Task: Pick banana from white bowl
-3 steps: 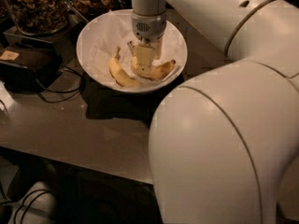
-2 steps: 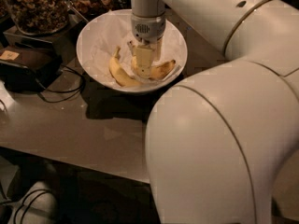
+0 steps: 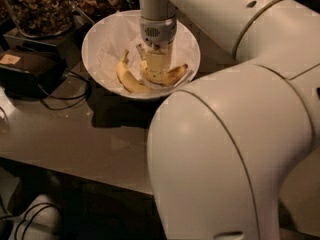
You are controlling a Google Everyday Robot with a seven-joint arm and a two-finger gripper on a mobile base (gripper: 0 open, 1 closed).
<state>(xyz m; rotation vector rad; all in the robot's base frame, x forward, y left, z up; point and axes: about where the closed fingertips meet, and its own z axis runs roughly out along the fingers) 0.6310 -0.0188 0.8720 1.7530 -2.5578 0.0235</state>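
Note:
The white bowl (image 3: pixel 97 34), lined with crinkled white paper, stands at the back of the table. Two bananas lie in it. The speckled banana (image 3: pixel 176 75) with a dark brownish end lies on the right side of the bowl. A paler banana (image 3: pixel 128 78) lies to its left. My gripper (image 3: pixel 157 73) points straight down into the bowl and sits right on the speckled banana, covering its left half. The arm's wrist (image 3: pixel 157 31) hides the middle of the bowl.
Glass jars of nuts (image 3: pixel 39 8) stand behind the bowl at the left. A dark box (image 3: pixel 27 66) with black cables (image 3: pixel 60 101) lies left of the bowl. My large white arm casing (image 3: pixel 215 159) fills the right foreground. The table's front edge runs along the lower left.
The gripper stays low in the bowl on the speckled banana. The big arm casing in the foreground has shifted a little to the left. The bananas have not moved.

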